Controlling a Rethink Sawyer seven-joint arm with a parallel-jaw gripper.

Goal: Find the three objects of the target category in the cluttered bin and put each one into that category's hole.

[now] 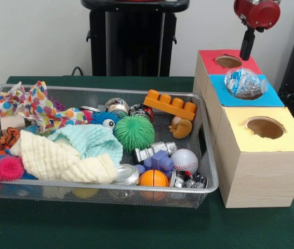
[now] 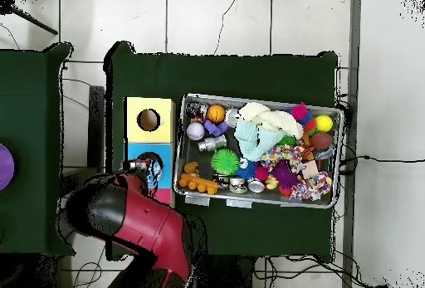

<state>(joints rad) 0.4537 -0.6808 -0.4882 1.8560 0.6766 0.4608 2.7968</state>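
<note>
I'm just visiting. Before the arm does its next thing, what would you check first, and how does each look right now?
1. Clear crinkly object fully dropped into blue hole: not ok, it sits on top.
2. Red hole unblocked: ok.
3. Yellow hole unblocked: ok.
4. Gripper clear of the boxes: ok, raised above the blue box.
5. Gripper empty: ok.
6. Mesh bin beside the boxes, within reach: ok.

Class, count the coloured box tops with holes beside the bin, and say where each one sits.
3, in a row right of the wire bin: the red top farthest back, the blue top in the middle with a clear crinkly object in its hole, the yellow top nearest.
</note>
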